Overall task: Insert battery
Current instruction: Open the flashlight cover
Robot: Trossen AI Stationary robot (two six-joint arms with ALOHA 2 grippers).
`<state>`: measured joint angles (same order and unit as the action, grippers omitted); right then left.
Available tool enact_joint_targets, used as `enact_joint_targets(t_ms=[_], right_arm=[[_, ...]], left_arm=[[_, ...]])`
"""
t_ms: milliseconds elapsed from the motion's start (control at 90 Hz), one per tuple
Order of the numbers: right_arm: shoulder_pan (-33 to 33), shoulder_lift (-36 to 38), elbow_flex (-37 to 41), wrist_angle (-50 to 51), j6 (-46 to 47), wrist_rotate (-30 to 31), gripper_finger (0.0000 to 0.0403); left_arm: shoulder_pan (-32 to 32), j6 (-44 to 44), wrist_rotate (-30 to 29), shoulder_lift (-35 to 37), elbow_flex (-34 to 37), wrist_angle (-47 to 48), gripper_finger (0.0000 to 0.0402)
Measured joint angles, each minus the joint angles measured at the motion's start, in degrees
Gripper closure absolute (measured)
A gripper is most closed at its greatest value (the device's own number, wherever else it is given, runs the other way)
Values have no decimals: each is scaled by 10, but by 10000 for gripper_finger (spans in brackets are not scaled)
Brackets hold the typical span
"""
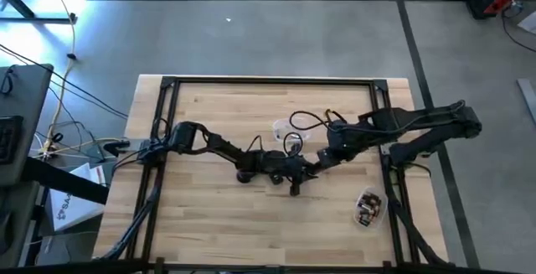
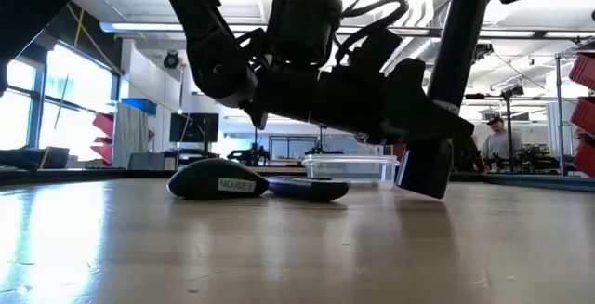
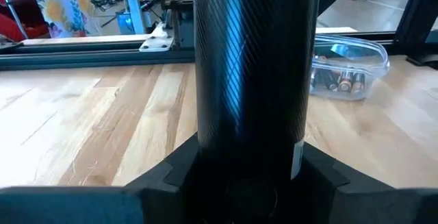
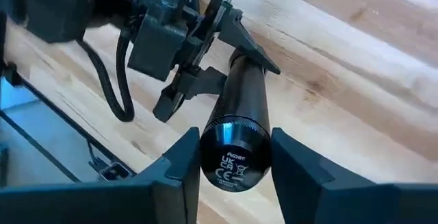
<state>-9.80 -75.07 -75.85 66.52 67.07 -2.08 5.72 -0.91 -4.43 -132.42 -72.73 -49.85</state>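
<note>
Glossy black cylindrical flashlight (image 4: 236, 125) held at both ends by left gripper (image 4: 205, 80) and right gripper (image 4: 233, 176) fingers above the pale wooden bench (image 1: 209, 224)

Battery tub (image 3: 350, 66) half-hidden behind flashlight (image 3: 256, 80)

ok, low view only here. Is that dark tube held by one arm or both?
Observer: Both. The right gripper has its jaws either side of the black tube at one end, and the left gripper clamps the far end.
Operator: Is the near end open?
Observer: No, the end facing the right wrist camera has a printed cap on it.
Operator: Where are the batteries?
Observer: The batteries are in a clear tub on the table's right side, apart from both grippers.
</note>
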Motion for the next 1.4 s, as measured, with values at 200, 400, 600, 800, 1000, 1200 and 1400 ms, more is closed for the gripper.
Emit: enact_joint_targets(t_ms=[200, 400, 600, 800, 1000, 1200, 1400], right_arm=[[0, 0, 0, 0, -196, -13, 291], [-3, 0, 0, 0, -490, -24, 291], [-15, 0, 0, 11, -813, -21, 287], [-17, 1, -1, 21, -1016, 57, 286], [-22, 0, -1, 46, -1265, 131, 286], [-33, 0, 0, 37, -1340, 166, 285], [-77, 1, 1, 39, -1149, 188, 284]], left_arm=[[0, 2, 12, 0, 0, 1, 268], [0, 2, 16, 0, 0, 1, 268], [0, 2, 25, 0, 0, 2, 268], [-3, 14, 18, 0, 0, 3, 268], [-11, 25, 9, 0, 0, 4, 268], [-17, 26, 12, 2, -1, 17, 268], [-16, 16, 18, 3, -2, 27, 268]])
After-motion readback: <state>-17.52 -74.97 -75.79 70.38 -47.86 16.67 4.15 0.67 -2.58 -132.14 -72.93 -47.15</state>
